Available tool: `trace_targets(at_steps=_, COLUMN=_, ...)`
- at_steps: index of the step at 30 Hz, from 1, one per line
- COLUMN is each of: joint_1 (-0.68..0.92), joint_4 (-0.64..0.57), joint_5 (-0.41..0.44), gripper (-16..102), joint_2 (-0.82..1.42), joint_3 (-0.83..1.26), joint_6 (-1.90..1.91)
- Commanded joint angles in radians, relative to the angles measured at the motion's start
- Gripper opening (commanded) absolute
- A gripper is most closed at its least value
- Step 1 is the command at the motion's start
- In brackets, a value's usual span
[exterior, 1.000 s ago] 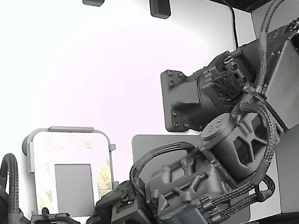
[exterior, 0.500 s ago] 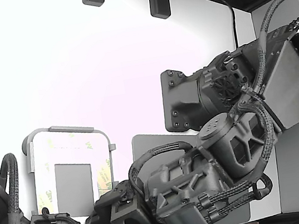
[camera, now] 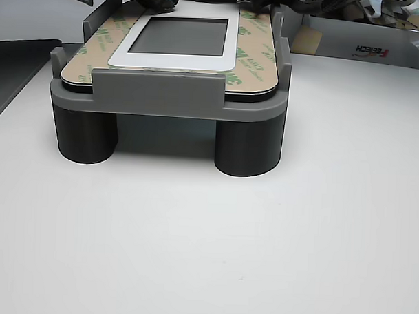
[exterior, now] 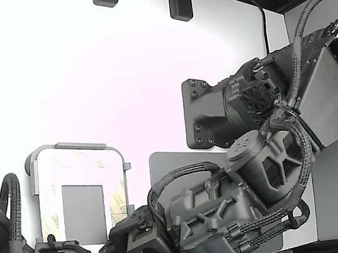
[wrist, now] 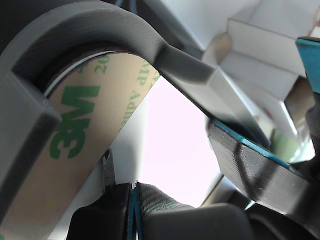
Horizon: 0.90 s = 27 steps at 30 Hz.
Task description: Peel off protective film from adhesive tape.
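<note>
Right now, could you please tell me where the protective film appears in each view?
Exterior view: protective film edges the white plate, inside the grey frame.
Wrist view: film fills the near side, curving under the frame.
Other view: film borders the plate atop the frame.
Shared landmark: the grey frame.

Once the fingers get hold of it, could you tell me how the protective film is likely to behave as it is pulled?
The protective film looks paper-thin and lies flat along the plate's edges, so it will probably be floppy and light. It follows the rounded corner inside the grey frame, so it may tear there. Its printed face looks smooth, possibly slippery.
</note>
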Motion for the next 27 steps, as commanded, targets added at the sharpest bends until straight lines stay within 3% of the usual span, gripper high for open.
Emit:
trace_targets(at_steps=1, joint_1=-0.005, joint_4=0.008, joint_5=-0.002, gripper=-11, joint_2=0.025, joint_3=-0.029, joint_6=0.003)
trace_targets(at_steps=27, joint_1=-0.005, joint_4=0.038, joint_5=-0.011, gripper=-11, joint_2=0.011, joint_3=-0.077, joint_6=0.003)
